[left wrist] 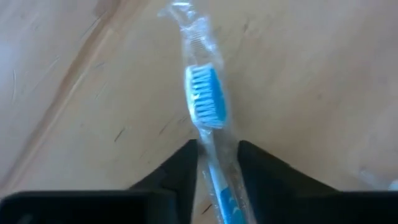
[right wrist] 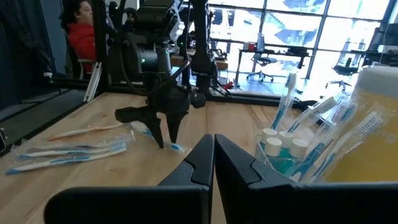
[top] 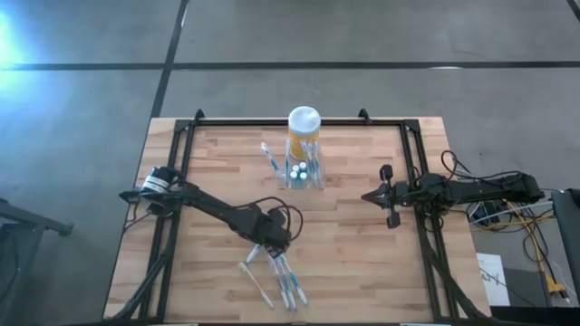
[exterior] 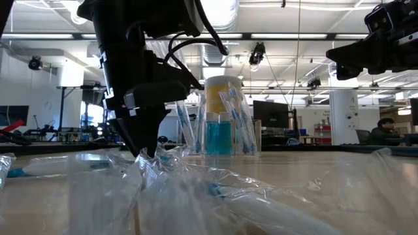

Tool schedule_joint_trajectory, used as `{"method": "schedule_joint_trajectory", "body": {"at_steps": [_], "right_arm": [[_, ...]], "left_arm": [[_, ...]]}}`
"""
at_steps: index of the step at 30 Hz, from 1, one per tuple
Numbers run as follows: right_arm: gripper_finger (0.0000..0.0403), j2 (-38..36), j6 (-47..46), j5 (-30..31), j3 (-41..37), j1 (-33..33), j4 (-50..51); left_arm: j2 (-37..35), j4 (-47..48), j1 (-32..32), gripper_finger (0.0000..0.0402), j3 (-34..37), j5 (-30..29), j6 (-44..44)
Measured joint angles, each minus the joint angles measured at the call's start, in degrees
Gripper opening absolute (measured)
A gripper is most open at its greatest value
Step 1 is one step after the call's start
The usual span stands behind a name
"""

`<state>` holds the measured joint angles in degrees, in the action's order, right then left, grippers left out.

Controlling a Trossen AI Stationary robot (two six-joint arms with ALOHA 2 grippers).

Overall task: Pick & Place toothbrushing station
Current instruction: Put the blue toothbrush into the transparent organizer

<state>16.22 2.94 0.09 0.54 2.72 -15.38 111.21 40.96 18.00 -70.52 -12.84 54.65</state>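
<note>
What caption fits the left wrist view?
Left gripper jaws straddle a wrapped blue toothbrush lying on the wooden table.
</note>
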Motion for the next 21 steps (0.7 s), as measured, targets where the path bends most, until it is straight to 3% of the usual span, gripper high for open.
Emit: {"method": "schedule_joint_trajectory", "body": {"at_steps": [7,10,14,21], "right_arm": [[0.0008,0.00,0.04,0.01,0.00,0.00,0.00],[0.0008,0.01,0.07,-0.01,0.00,0.00,0.00],[0.0008,0.00,0.28,-0.01,0.00,0.00,0.02],[0.0008,0.03,0.28,0.01,0.00,0.00,0.11]], "left_arm": [[-0.10,0.61,-0.04,0.0013,0.07,-0.09,-8.04],[-1.41,0.75,-0.04,0.0015,0.14,-0.26,-10.17],[-5.98,3.13,0.00,0.0007,0.90,-4.88,-12.66],[-24.32,0.81,0.68,0.0002,4.27,-16.92,-19.04]]}}
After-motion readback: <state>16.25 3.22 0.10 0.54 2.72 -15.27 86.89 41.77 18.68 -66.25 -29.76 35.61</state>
